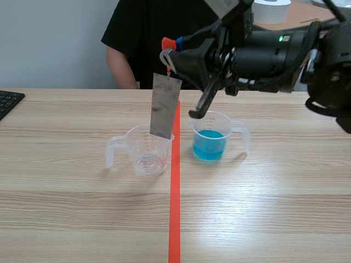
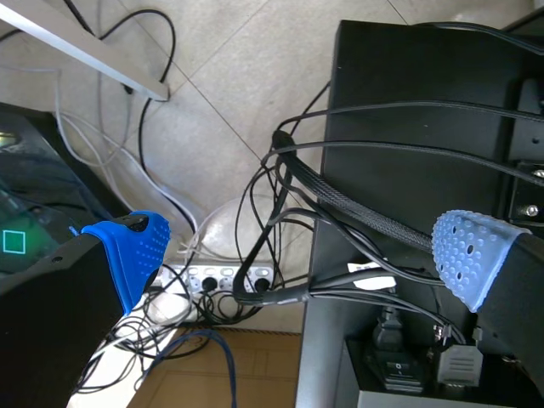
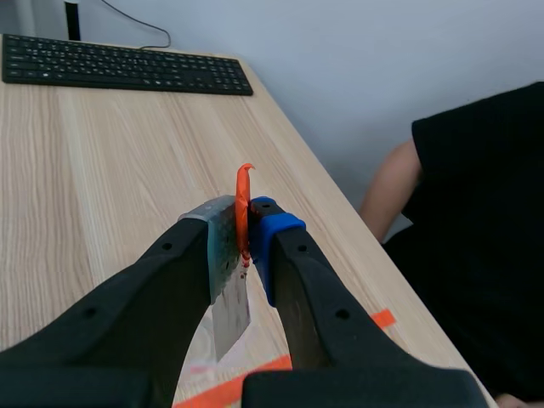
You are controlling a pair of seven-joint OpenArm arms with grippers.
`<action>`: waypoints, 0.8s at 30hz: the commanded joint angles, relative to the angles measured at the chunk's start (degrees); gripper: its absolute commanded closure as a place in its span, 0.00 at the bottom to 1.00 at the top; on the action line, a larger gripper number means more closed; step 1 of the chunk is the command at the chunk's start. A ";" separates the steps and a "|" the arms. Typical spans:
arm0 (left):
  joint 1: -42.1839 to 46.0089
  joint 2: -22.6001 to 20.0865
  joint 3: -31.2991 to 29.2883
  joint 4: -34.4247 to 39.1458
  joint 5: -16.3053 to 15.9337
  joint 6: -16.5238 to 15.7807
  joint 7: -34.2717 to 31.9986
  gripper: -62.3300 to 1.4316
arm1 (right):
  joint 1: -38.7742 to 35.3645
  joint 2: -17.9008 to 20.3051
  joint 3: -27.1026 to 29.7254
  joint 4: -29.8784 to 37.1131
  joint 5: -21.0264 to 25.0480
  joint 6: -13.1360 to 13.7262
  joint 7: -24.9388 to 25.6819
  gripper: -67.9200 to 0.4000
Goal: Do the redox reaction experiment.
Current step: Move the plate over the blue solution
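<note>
A grey metal strip (image 1: 165, 106) hangs upright from an orange tie (image 1: 168, 43). My right gripper (image 1: 169, 52) is shut on that tie, high above the table. The strip's lower end dips just inside an empty clear measuring cup (image 1: 148, 150) left of the tape line. A second clear cup (image 1: 211, 137) with blue liquid stands to the right of the line, below the right arm. In the right wrist view the tie (image 3: 244, 204) is pinched in the gripper (image 3: 245, 234) and the strip (image 3: 229, 310) hangs below. My left gripper (image 2: 297, 246) is open, off the table, over floor cables.
A person in a black shirt (image 1: 148, 38) sits across the table, close behind the cups. A black keyboard (image 1: 8, 101) lies at the far left edge. A white roll (image 1: 272, 10) sits behind the right arm. An orange tape line (image 1: 174, 208) runs down the table's middle.
</note>
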 commanded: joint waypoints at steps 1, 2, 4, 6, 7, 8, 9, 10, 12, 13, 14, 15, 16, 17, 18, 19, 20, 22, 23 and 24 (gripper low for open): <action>0.55 -0.02 -0.09 0.76 -0.33 -0.02 -0.55 0.00 | 0.85 0.33 2.25 1.90 2.34 0.55 -1.07 0.97; 0.55 -0.02 -0.09 0.76 -0.33 -0.02 -0.55 0.00 | 0.85 0.33 3.65 2.54 3.72 0.68 -2.73 0.97; 0.55 -0.02 -0.09 0.76 -0.33 -0.02 -0.55 0.00 | 0.85 0.33 6.73 3.65 6.19 1.79 -6.01 0.97; 0.55 -0.02 -0.09 0.76 -0.33 -0.02 -0.55 0.00 | 0.85 0.33 9.81 4.31 8.72 2.56 -9.03 0.97; 0.55 -0.02 -0.09 0.76 -0.33 -0.02 -0.55 0.00 | 0.85 0.33 11.37 4.39 9.88 2.56 -10.34 0.97; 0.55 -0.02 -0.09 0.76 -0.33 -0.02 -0.55 0.00 | 0.85 0.33 12.87 4.39 10.95 2.56 -11.52 0.97; 0.55 -0.02 -0.09 0.76 -0.33 -0.02 -0.55 0.00 | 0.85 0.33 14.38 4.39 11.93 2.56 -12.76 0.97; 0.55 -0.02 -0.09 0.76 -0.35 -0.02 -0.55 0.00 | 0.85 0.35 15.80 4.39 12.70 2.56 -13.94 0.97; 0.52 -0.02 -0.09 0.76 -0.37 -0.02 -0.57 0.00 | 0.85 0.63 18.43 4.39 13.88 2.56 -15.41 0.97; 0.52 -0.02 -0.09 0.76 -0.37 -0.02 -0.57 0.00 | 0.85 1.11 19.41 4.39 14.78 2.56 -15.82 0.97; 0.52 -0.02 -0.09 0.76 -0.37 -0.02 -0.59 0.00 | 0.83 1.66 20.11 4.39 15.52 2.56 -16.06 0.97; 0.52 -0.02 -0.09 0.76 -0.37 0.00 -0.59 0.00 | 0.83 2.36 20.55 4.39 16.22 2.56 -16.06 0.97; 0.52 -0.02 -0.09 0.76 -0.37 0.00 -0.61 0.00 | 0.85 2.99 20.81 4.39 16.48 2.56 -16.04 0.97; 0.52 -0.02 -0.09 0.76 -0.37 0.00 -0.61 0.00 | 0.87 3.54 20.81 4.39 16.61 2.56 -16.04 0.97; 0.52 -0.02 -0.09 0.76 -0.37 0.00 -0.63 0.00 | 0.87 4.00 20.79 4.39 16.61 2.56 -16.02 0.97; 0.52 -0.02 -0.09 0.76 -0.37 0.00 -0.66 0.00 | 0.85 4.15 20.79 4.39 16.59 2.56 -16.06 0.97; 0.52 -0.02 -0.09 0.76 -0.37 0.00 -0.63 0.00 | 0.85 4.15 20.79 4.37 16.52 2.56 -16.24 0.97; 0.52 -0.02 -0.11 0.76 -0.37 0.02 -0.59 0.00 | 0.90 4.13 20.72 4.22 16.33 2.56 -16.46 0.97; 0.52 -0.02 -0.11 0.76 -0.37 0.02 -0.57 0.00 | 0.90 4.13 20.70 4.20 16.35 2.56 -16.37 0.97; 0.52 -0.02 -0.11 0.76 -0.37 0.02 -0.57 0.00 | 0.90 4.13 20.68 4.13 16.35 2.56 -16.15 0.97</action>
